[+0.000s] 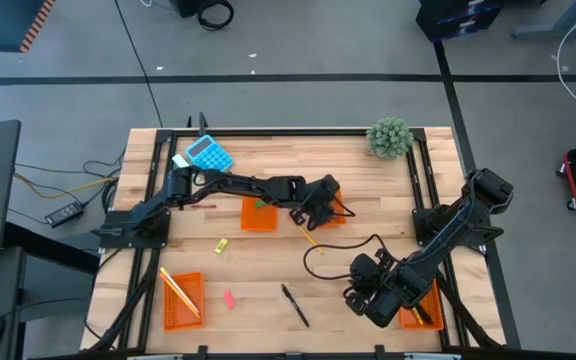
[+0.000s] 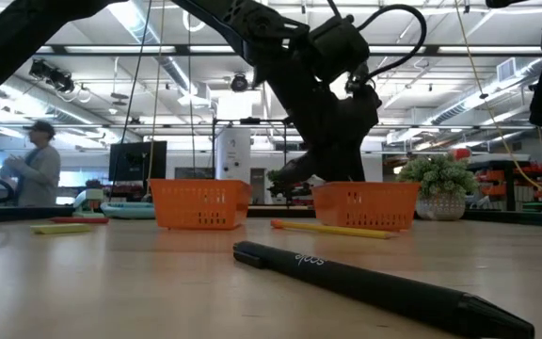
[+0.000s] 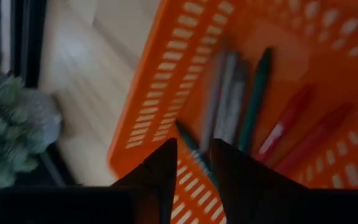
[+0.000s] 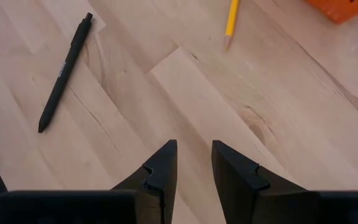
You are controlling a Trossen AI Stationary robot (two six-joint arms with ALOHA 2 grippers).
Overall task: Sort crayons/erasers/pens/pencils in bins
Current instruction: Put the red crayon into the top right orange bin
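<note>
My left gripper [image 1: 320,205] hangs open over the far-right orange bin [image 1: 336,212]. In the left wrist view this bin [image 3: 166,81] holds grey crayons [image 3: 229,93], a green crayon [image 3: 257,93] and red crayons [image 3: 291,121]. A teal crayon [image 3: 191,146] lies by the bin's wall, under the gap between the fingers. My right gripper [image 4: 194,152] stands open above bare wood at the near right. A black pen [image 4: 64,68] and a yellow pencil [image 4: 231,22] lie beyond it. A pink eraser [image 1: 229,298] and a yellow eraser [image 1: 221,245] lie loose on the table.
A second bin [image 1: 258,213] stands left of the first. A third bin [image 1: 181,298] with pencils is at the near left, and a fourth bin [image 1: 420,308] lies under my right arm. A blue calculator [image 1: 208,153] and a plant [image 1: 389,137] stand at the far edge. A person [image 2: 36,169] is behind the table.
</note>
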